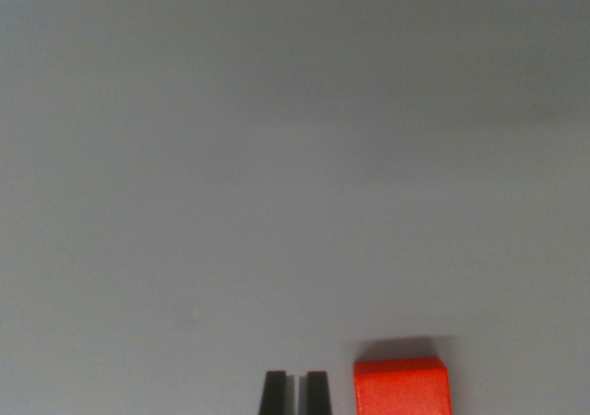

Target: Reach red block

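Gripper [295, 392] tips sit nearest my lens, at the bottom edge of the wrist view, midway across. Two dark fingers [274, 393] stand upright side by side, with only a thin pale slit between them. I read the jaws as drawn together, clamped on nothing; no object sits in that slit.

Block [401, 387], red, lies just beside the gripper on the wrist view's right. A narrow strip of grey surface shows between the right-hand finger and the block's left face, so I note them as near but apart, not touching. The block's lower part is cut off by the frame edge; I see its top face and upper rim only. Its edges run square to the frame, no visible tilt. A soft dark shadow falls on the surface just beyond its far edge.

Table [295, 157] fills the rest of my view: plain, matte grey, darker toward the top of the frame and lighter in the middle band. One faint pale speck shows on it, left of the fingers and a bit beyond them. Focus is soft throughout, so I cannot read finer texture.
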